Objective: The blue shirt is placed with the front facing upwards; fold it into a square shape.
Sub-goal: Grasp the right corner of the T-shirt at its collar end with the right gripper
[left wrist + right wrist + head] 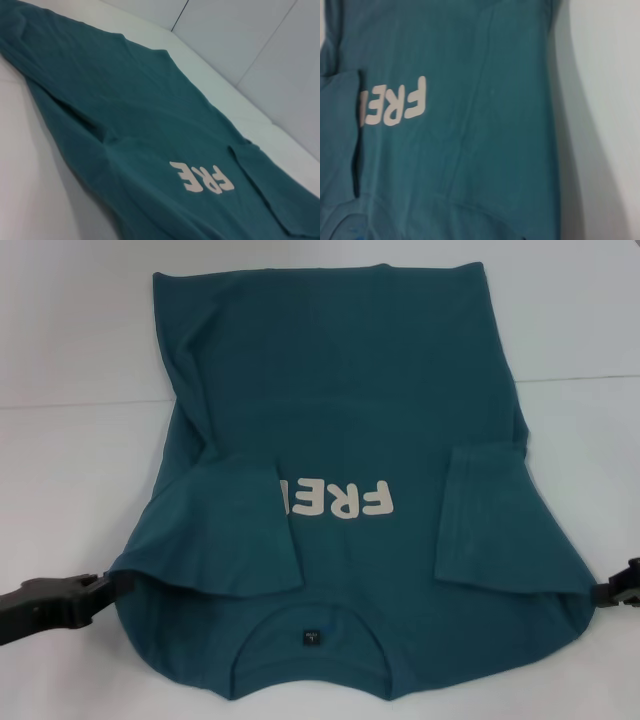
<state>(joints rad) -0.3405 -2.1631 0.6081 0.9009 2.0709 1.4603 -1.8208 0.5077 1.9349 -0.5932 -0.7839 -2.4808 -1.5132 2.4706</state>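
Both sleeves folded onto blue shirt (350, 410), one covering part of its print (345, 500).

Blue shirt (140, 125) lies on the white table (30, 200), held up at the shoulders by both grippers, filling most of the frame and running off it at both ends. White print (202, 177) faces up w/ only "FRE" showing, letters upside down; the rest is hidden under a sleeve (272, 190) folded in over the front. Soft creases run across the cloth beside the print. Past the shirt: pale wall panels (260, 45) w/ dark seams.
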